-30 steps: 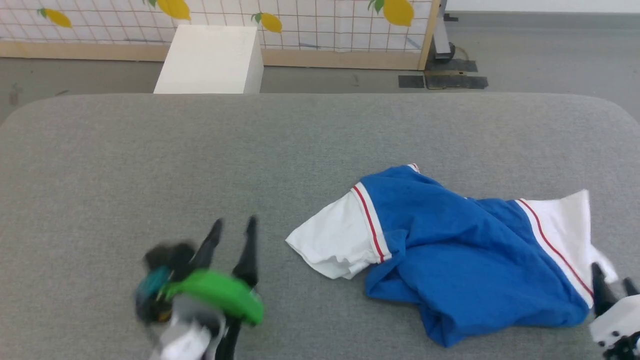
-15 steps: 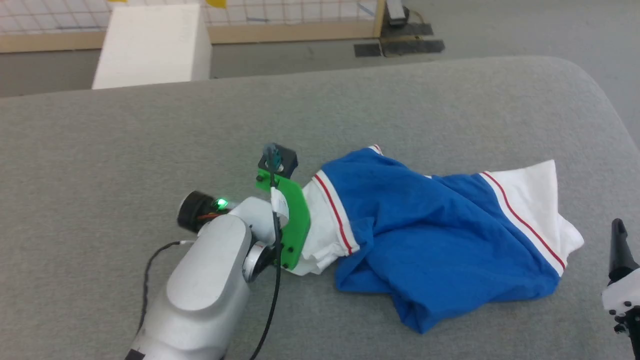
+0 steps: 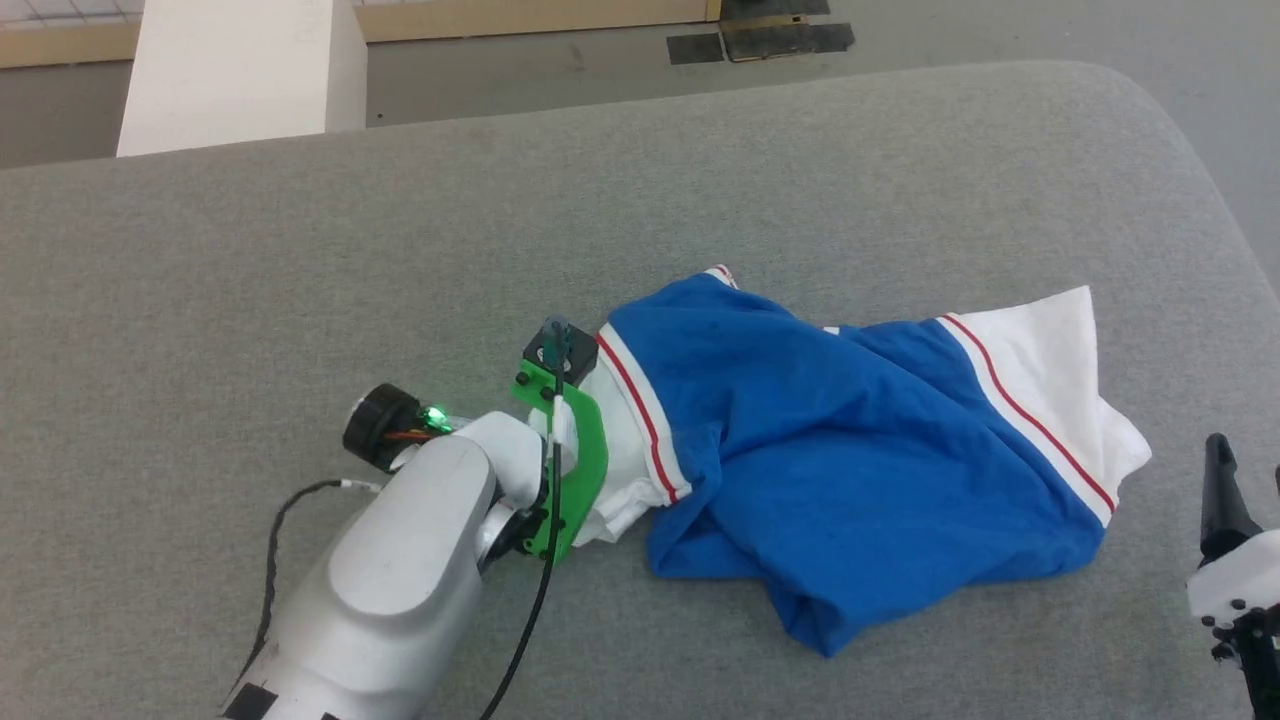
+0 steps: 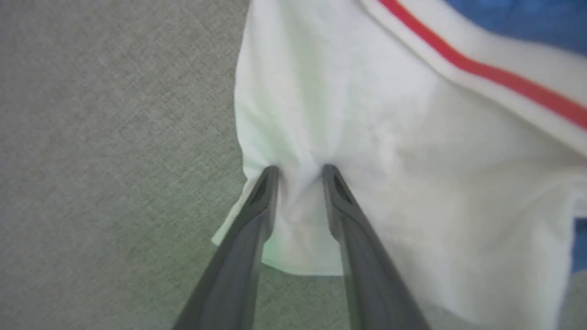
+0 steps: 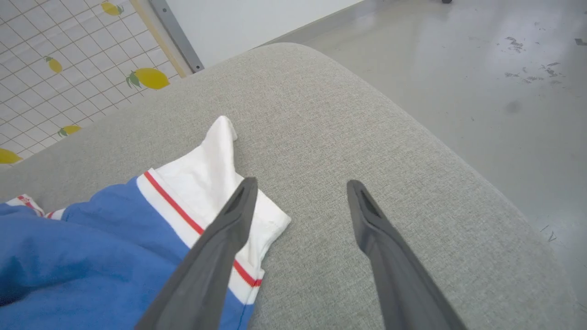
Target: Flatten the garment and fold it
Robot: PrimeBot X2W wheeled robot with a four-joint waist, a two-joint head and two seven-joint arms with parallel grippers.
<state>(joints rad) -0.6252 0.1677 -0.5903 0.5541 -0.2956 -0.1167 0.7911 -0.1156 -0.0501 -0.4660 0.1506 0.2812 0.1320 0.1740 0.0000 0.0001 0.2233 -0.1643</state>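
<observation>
1. Since a second ago, the left gripper [image 4: 298, 169] has swung off bare padding onto the left white sleeve of the garment [image 3: 850, 470]. Its fingers were spread then. Now they stand half-closed with a pucker of white cloth between the tips, and I cannot tell whether the cloth is clamped.
2. The right gripper [image 5: 298, 183] hovers wide open, both fingers over bare padding just right of the other sleeve.
3. The garment lies crumpled right of centre on the gray padded table [image 3: 300, 250]. Its blue body is bunched in folds, with a white sleeve splayed to either side and a red stripe at each seam.
4. Open padding stretches to the left and on the far side. The table's rounded right edge is near the right sleeve, with floor [image 5: 458, 68] beyond.
</observation>
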